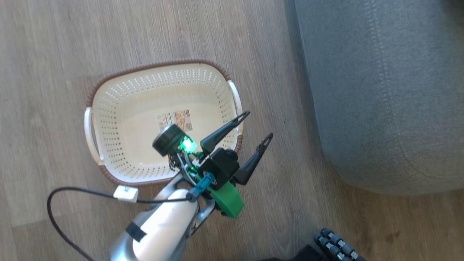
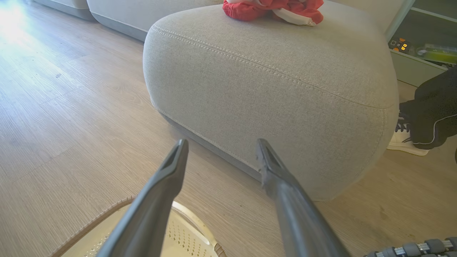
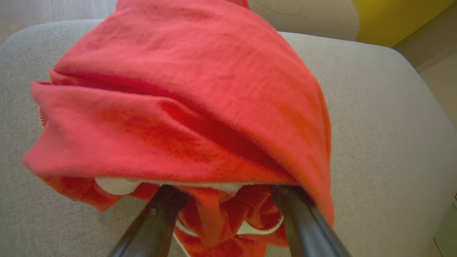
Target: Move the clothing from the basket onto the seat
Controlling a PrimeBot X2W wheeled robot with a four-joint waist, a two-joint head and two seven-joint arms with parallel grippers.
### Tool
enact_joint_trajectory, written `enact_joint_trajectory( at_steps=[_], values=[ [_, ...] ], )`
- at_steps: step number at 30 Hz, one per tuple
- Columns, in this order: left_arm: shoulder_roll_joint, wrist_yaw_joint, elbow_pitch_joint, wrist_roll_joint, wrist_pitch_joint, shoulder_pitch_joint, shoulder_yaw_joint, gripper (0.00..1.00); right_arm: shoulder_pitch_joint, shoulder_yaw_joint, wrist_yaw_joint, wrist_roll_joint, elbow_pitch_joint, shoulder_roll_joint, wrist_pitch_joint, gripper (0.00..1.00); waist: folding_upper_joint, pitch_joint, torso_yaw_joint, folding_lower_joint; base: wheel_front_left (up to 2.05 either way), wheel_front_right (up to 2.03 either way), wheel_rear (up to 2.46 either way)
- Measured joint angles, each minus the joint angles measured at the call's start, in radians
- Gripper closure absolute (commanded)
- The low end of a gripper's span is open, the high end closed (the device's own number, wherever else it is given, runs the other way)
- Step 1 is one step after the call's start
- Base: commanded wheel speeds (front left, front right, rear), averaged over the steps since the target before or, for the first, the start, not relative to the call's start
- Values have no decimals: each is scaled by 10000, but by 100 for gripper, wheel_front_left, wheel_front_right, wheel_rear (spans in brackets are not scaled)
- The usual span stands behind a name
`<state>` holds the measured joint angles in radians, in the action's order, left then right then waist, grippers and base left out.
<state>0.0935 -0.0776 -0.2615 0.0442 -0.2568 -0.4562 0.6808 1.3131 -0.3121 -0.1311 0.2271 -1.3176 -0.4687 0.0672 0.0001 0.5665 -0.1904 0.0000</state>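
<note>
Basket with label sticker; clothing on seat

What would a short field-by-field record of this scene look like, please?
Basket: empty, on the floor, label on its bottom
Seat: grey, right of the basket
Clothing: red heap with white trim, on the seat
Left gripper: open, holding nothing, above the basket's edge nearest the seat
Right gripper: open, fingertips covered by the clothing
Person: shoe and dark leg beside the seat
</note>
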Motion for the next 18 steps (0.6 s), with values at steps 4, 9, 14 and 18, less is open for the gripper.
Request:
enact_joint_trajectory(
  at_steps=[4,9,14,18],
  values=[
    [-84,-15,-65,8,2,366,-17,0,-81,677,0,-761,0,6,899,0,0,-426,16,0,0,0,0],
    [-226,-73,-86,121,2,658,-59,0,-156,1994,0,-1804,-25,293,1258,0,0,-1012,12,0,0,0,0],
    [-270,-71,-58,180,2,1139,-119,0,-265,3827,0,-2865,109,301,1471,0,0,-1725,7,0,0,0,0],
    [-284,-56,42,445,2,1550,-278,0,-786,5528,0,-4190,924,224,1778,0,0,-2305,9,-1,0,0,0]
  ],
)
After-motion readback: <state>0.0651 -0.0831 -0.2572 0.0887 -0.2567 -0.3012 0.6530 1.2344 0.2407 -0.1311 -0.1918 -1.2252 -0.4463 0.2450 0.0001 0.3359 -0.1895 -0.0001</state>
